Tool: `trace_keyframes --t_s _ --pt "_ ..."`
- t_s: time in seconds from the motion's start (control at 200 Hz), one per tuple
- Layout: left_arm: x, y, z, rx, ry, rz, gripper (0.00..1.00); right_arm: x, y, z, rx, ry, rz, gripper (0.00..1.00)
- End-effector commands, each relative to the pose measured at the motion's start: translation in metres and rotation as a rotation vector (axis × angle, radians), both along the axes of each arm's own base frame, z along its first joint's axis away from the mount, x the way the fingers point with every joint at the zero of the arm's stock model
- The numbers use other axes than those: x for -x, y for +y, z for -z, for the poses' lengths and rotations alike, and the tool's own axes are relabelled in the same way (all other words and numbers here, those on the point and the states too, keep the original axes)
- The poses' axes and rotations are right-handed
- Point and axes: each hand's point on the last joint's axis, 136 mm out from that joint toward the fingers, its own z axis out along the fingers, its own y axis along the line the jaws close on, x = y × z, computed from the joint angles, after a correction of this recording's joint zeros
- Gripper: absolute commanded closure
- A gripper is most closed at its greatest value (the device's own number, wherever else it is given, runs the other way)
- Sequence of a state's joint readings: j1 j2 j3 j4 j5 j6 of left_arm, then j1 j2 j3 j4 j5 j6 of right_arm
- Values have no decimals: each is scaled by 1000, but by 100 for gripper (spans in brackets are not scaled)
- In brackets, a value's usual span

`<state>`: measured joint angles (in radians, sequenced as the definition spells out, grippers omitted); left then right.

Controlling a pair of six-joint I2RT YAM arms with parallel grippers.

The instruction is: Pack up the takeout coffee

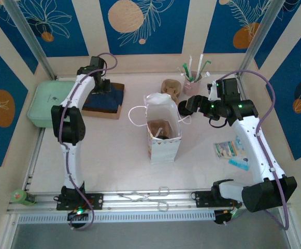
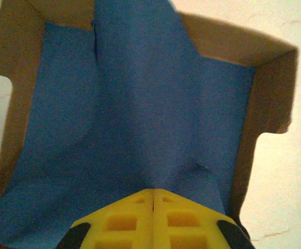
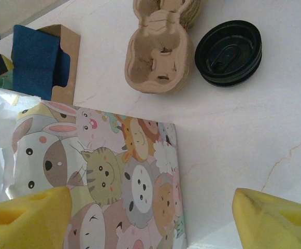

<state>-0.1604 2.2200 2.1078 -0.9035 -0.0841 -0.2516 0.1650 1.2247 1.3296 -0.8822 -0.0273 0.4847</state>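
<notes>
While tongs (image 1: pixel 149 197) lie on the rail in front of the bag (image 1: pixel 165 150) and packets (image 1: pixel 228 150) rest off to its right, the bag stands upright and open at mid-table. A brown shape with a dark top low inside it appears to be the cup (image 1: pixel 162 134). It seems to stand upright, though it shows too small to be sure.

Just right of the bag hovers the right gripper (image 1: pixel 185 107), its yellow fingertips (image 3: pixel 28 215) spread wide on nothing, with the bag's printed wall between them in the wrist view. This arm is judged the nearer. The cup lies to its left, past the bag's rim and handles, so any further reach would have to enter from above.

Left of the bag, well apart, the left gripper (image 1: pixel 104 87) has its fingers pressed together on a raised fold of blue cloth (image 2: pixel 140 104) inside a cardboard box (image 2: pixel 268 98). Behind the bag sit the carrier (image 3: pixel 158 57), a stack of black lids (image 3: pixel 229 52) and a pink cup of straws (image 1: pixel 191 78).
</notes>
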Motion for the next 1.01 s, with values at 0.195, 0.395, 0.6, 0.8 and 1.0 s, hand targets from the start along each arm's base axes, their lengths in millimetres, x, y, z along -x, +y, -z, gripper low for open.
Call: trace_keyframes --t_s 0.195,0.395,0.6,0.8,1.0 --pt "8 0 -41 -18 -52 24 100 6 1 -6 -23 -11 -5 19" --pt "10 3 -60 -32 -86 27 100 7 2 -7 -30 -11 -6 19" --pt "13 4 -78 -31 -119 34 100 6 3 -9 -35 -15 -7 19" --pt "16 5 -85 -57 -102 53 100 6 3 -11 -39 -16 -7 19" --pt "33 7 -102 -78 -106 57 100 7 6 -12 -44 -14 -14 19"
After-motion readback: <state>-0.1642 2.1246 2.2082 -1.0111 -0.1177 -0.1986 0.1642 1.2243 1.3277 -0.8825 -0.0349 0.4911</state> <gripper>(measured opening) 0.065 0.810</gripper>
